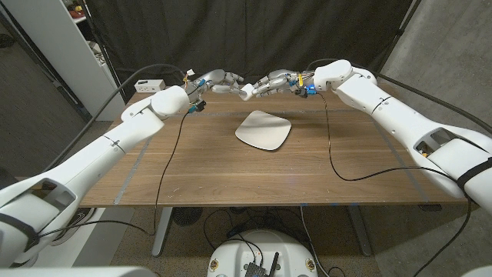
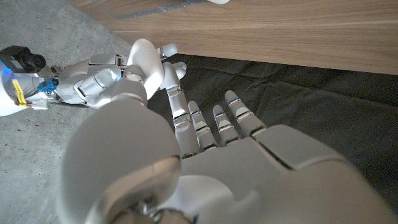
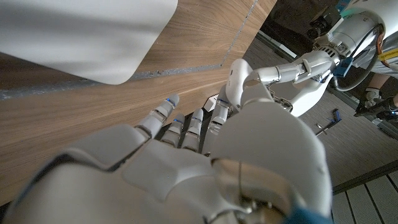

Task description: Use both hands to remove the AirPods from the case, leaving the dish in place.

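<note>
Head view: left hand (image 1: 219,80) and right hand (image 1: 267,85) meet fingertip to fingertip above the worktop's (image 1: 192,165) far edge, only the left pinching the white case (image 1: 246,92); dish (image 1: 263,130) lies nearer.

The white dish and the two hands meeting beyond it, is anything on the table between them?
No. In the head view only bare wood separates the dish from the left hand and right hand.
</note>
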